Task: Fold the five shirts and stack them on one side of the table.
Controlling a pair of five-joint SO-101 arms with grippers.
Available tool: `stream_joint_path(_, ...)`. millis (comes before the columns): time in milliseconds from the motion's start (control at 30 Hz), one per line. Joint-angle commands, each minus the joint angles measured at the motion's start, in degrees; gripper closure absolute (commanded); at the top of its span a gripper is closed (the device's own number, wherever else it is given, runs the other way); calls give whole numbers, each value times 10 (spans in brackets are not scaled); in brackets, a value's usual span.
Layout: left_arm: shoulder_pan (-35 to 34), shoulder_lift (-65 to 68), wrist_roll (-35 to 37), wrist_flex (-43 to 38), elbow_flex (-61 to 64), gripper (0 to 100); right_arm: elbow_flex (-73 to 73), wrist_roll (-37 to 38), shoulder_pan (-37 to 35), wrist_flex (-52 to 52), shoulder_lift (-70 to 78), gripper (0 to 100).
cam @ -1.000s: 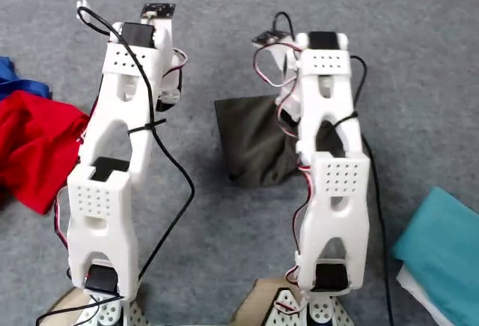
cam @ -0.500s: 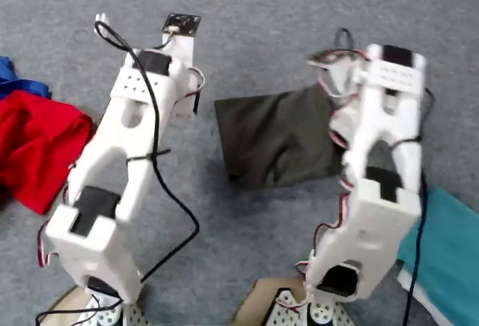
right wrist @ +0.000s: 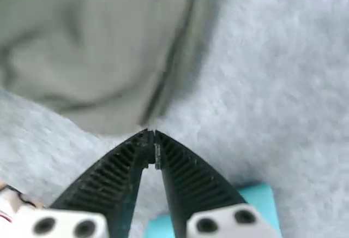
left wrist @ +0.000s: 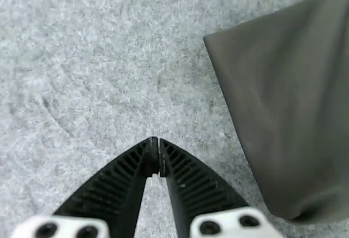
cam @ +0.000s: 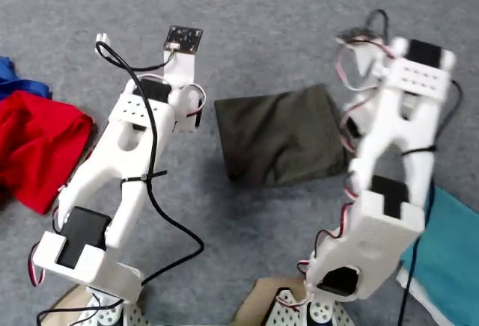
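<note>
A folded dark olive shirt (cam: 278,136) lies flat in the middle of the grey table (cam: 247,34). My left gripper (left wrist: 154,156) is shut and empty over bare felt just beside that shirt's (left wrist: 289,107) corner. My right gripper (right wrist: 151,142) is shut too, with its tips at the edge of the olive shirt (right wrist: 92,47) on the opposite side. A crumpled red shirt (cam: 37,146) lies on a blue one (cam: 15,79) at the left edge. A teal folded shirt (cam: 445,244) rests on a white one (cam: 419,288) at the right front corner.
Both white arms (cam: 120,184) rise from bases at the front edge, with black cables looping along the left one. Open felt lies behind the olive shirt and between the two arms.
The right arm has swung off the olive shirt to its right side, leaving it uncovered. The left arm has tilted and shifted right, toward the shirt's left edge.
</note>
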Motion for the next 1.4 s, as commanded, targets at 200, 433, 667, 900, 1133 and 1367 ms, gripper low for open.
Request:
stream_joint_path(200, -4, 20, 3, -61, 12, 981, 95, -57, -80, -75, -7, 994)
stream_joint_path(433, 1, 36, 3, -68, 11, 981, 224, -11, 29, -213, 33, 994)
stream_joint_path(667, 49, 36, 3, -68, 11, 981, 194, -12, 41, -240, 90, 994)
stream_joint_path(900, 81, 37, 76, -63, -56, 981, 150, -26, -3, -169, -17, 994)
stream_joint_path(1133, 83, 92, 180, -74, -139, 971, 155, -28, 2, -102, -122, 993)
stream_joint_path(1367, 90, 250, 217, -31, -248, 765, 238, -51, 14, -123, -145, 988)
